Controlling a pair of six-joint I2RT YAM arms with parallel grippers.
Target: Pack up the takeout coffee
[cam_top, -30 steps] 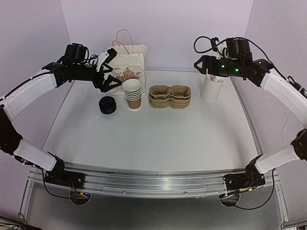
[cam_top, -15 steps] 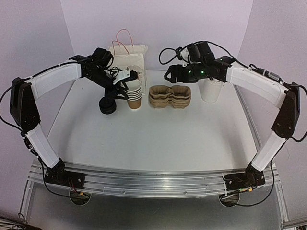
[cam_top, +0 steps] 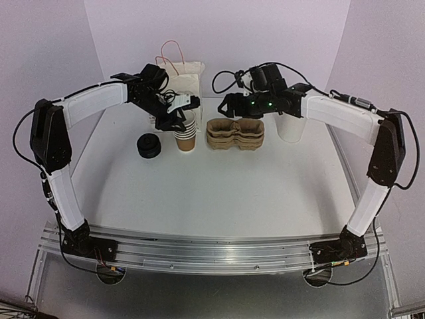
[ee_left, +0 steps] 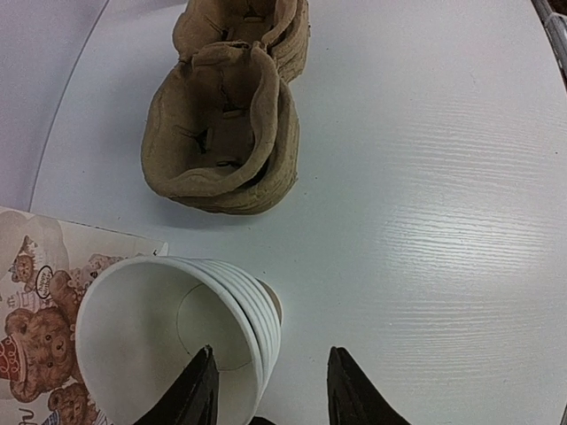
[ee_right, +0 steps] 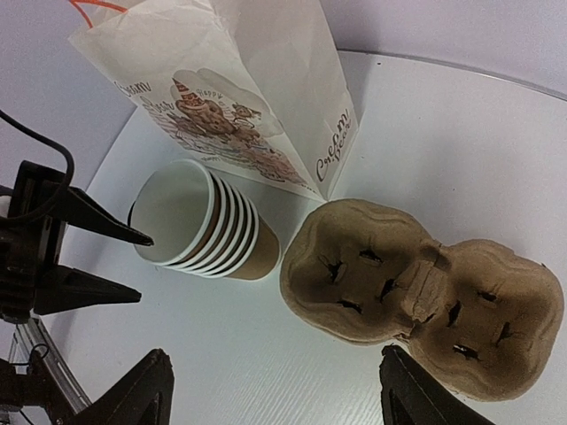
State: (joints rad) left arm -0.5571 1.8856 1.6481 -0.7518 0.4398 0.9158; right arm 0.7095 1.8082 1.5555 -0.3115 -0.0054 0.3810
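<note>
**Q:** Where is the takeout coffee, and how does it look?
**A:** No cup with its lid on can be made out. Brown cups with white insides and rims stand nested as a cup stack on the far part of the table. The black lid stack sits apart on its left.

**Q:** And the jaws?
**A:** The left gripper has its jaws astride the top cup's rim, with the outer finger clear of the cups: released. The right gripper has its jaws spread wide and empty over the pulp carriers.

**Q:** What is hidden, and where is there room?
**A:** The right arm covers the top of the white pot. The near half of the table lies open. The printed paper bag stands farthest back.
</note>
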